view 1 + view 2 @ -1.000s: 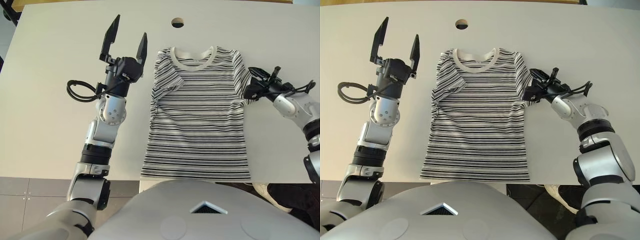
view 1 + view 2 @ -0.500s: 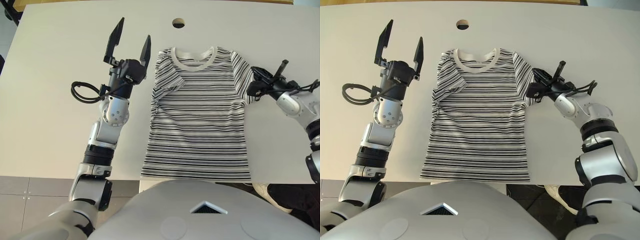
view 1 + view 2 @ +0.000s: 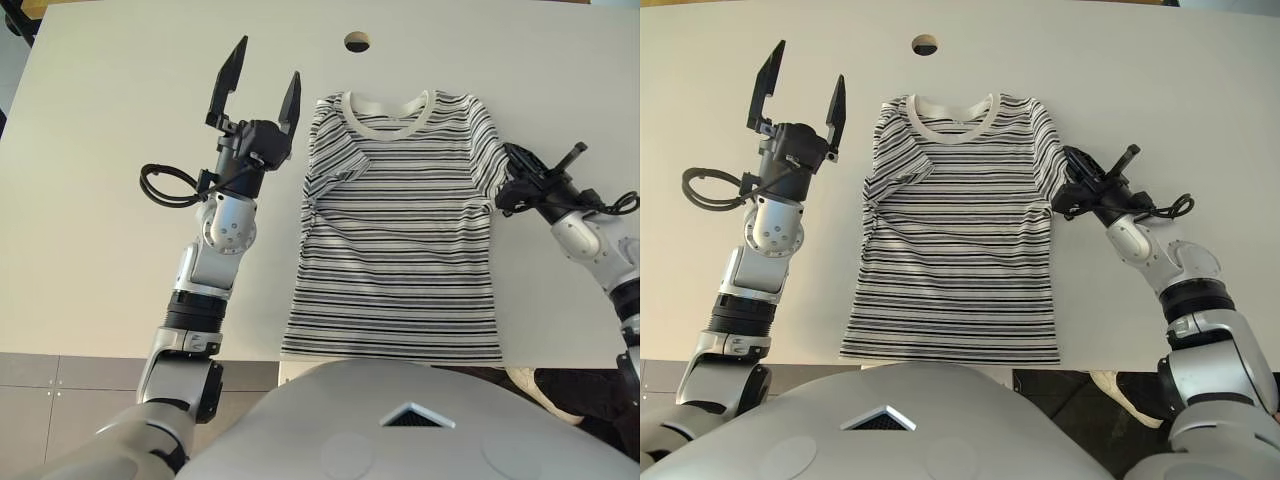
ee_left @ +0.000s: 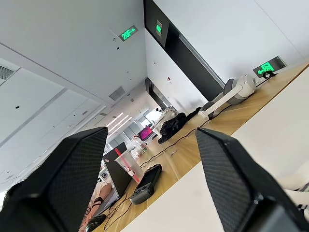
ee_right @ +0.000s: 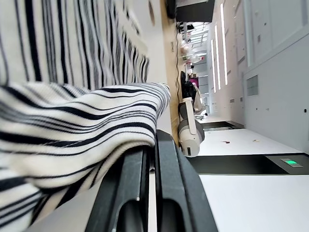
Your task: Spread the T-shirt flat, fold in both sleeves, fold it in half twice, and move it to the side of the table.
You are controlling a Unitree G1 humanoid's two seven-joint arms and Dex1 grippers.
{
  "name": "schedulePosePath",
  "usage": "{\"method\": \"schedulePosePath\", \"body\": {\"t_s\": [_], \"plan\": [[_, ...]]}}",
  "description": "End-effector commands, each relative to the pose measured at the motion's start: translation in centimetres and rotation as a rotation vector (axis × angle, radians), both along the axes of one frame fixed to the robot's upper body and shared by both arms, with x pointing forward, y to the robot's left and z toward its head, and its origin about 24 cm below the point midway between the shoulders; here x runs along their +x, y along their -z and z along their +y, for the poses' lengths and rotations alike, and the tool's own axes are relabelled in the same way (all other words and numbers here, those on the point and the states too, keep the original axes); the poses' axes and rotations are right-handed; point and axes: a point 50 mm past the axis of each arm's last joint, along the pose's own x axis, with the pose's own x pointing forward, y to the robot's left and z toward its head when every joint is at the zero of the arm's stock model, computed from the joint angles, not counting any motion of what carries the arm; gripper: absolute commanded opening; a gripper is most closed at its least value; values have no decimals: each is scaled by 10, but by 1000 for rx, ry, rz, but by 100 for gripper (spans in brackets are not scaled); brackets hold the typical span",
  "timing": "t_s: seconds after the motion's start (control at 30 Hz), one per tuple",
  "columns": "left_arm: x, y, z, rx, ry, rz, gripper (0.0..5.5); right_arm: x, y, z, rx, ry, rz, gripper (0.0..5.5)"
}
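A black-and-white striped T-shirt [image 3: 395,230] lies face up on the white table [image 3: 110,120], collar toward the far edge. Its left sleeve [image 3: 330,165] is folded in over the chest. The right sleeve [image 3: 490,150] hangs off the shirt's right side, and my right gripper [image 3: 512,185] is shut on its hem. The right wrist view shows striped cloth [image 5: 72,121] pinched between the black fingers [image 5: 130,193]. My left gripper [image 3: 262,80] stands open to the left of the collar, raised above the table, fingers pointing away from me, nothing between them.
A round cable hole [image 3: 356,41] sits in the table beyond the collar. A black cable loop [image 3: 162,186] hangs off my left forearm. Bare tabletop spreads to the left and far right of the shirt; the shirt's hem lies near the front edge [image 3: 120,354].
My right gripper has risen a little at the shirt's right side, wrist turning, still holding the sleeve. The left gripper shifted slightly toward the shirt, then held still.
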Motion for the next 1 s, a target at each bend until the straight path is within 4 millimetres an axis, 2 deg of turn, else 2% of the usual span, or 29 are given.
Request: {"method": "schedulePosePath", "body": {"t_s": [0.03, 0.27, 0.5, 0.73, 1.0], "plan": [[-1, 2, 3, 18, -2, 11, 338, 5, -9, 4, -18, -7, -38, 11], [0, 6, 3, 10, -11, 19, 338, 9, -19, 19, -30, -49, -89, 11], [0, 8, 0, 4, -7, 29, 338, 10, -7, 51, -95, -156, -41, 11], [-2, 11, 2, 21, -1, 46, 338, 6, -12, 60, -100, -187, -48, 126], [1, 5, 14, 60, -25, 32, 338, -20, -46, 68, -30, -271, -114, 269]]}}
